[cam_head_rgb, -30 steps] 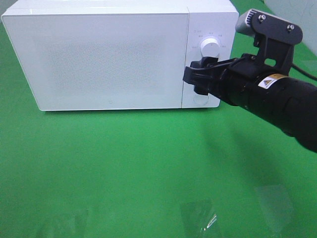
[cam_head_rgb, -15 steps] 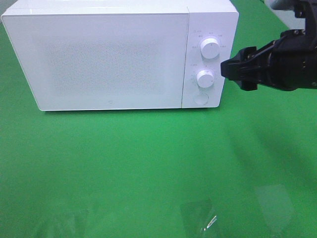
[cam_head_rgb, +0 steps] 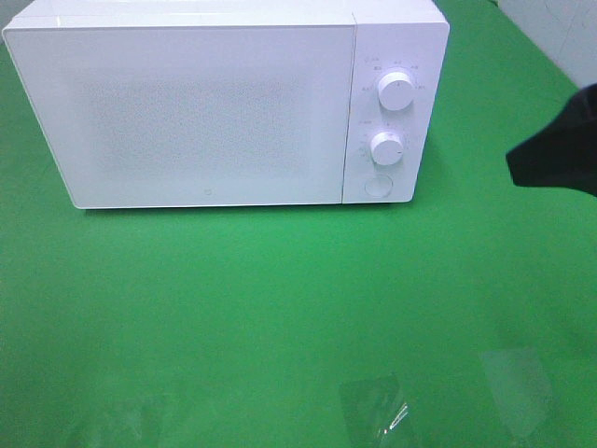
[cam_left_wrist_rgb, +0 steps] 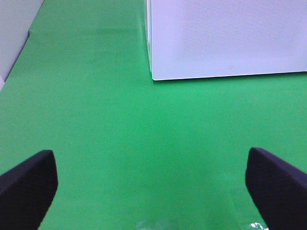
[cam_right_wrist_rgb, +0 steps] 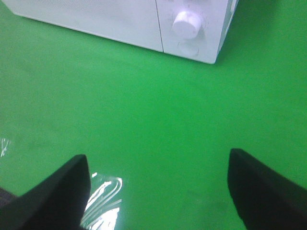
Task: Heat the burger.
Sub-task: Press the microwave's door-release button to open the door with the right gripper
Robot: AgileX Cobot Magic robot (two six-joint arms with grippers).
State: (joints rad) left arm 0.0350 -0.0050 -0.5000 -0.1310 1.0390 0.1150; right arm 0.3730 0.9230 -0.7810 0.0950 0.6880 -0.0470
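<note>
Burger is the one thing I cannot find: none of my three views shows it, neither on the cloth nor between my fingers. Closest to me, my left gripper [cam_left_wrist_rgb: 151, 191] hangs with its two dark pads spread wide and nothing between them, only the green cloth [cam_left_wrist_rgb: 120, 134] below. My right gripper [cam_right_wrist_rgb: 158, 191] is likewise splayed and empty, above a shiny scrap of clear film [cam_right_wrist_rgb: 103, 194] lying flat on the cloth. In the high view it shows only as a dark blur at the right edge, well apart from the oven.

Farther off stands the white microwave [cam_head_rgb: 205, 112], its frosted door shut flush, so I cannot see inside. Its panel carries the upper knob [cam_head_rgb: 395, 91], the lower knob [cam_head_rgb: 386, 147] and a round button [cam_head_rgb: 377, 186] beneath them; the markings are too small to read.

My judgement: if the burger sits behind that door, loading and closing are done. Whether heating is set I cannot tell. What would remain is the wait, opening the door and taking the burger out.
</note>
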